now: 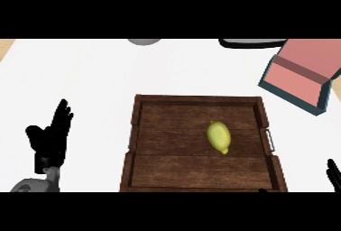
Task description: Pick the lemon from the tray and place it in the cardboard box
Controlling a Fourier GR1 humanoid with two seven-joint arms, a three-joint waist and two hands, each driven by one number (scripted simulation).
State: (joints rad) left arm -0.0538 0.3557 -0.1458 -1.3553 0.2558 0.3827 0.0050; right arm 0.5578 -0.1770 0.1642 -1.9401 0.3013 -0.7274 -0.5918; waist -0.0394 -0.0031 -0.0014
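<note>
A yellow lemon [219,137] lies right of centre in the dark wooden tray [160,167]. The box [303,74], pink inside with dark teal walls, stands at the back right of the white counter. My left hand [50,136] rests at the lower left, left of the tray, fingers straight and pointing up, holding nothing. Of my right hand [332,172] only fingertips show at the lower right edge, beyond the tray's right side. Neither hand touches the lemon.
A grey round object [144,41] is cut off at the top edge, centre. A dark-rimmed object [251,43] lies at the top, just left of the box. A metal handle [270,137] sits on the tray's right wall.
</note>
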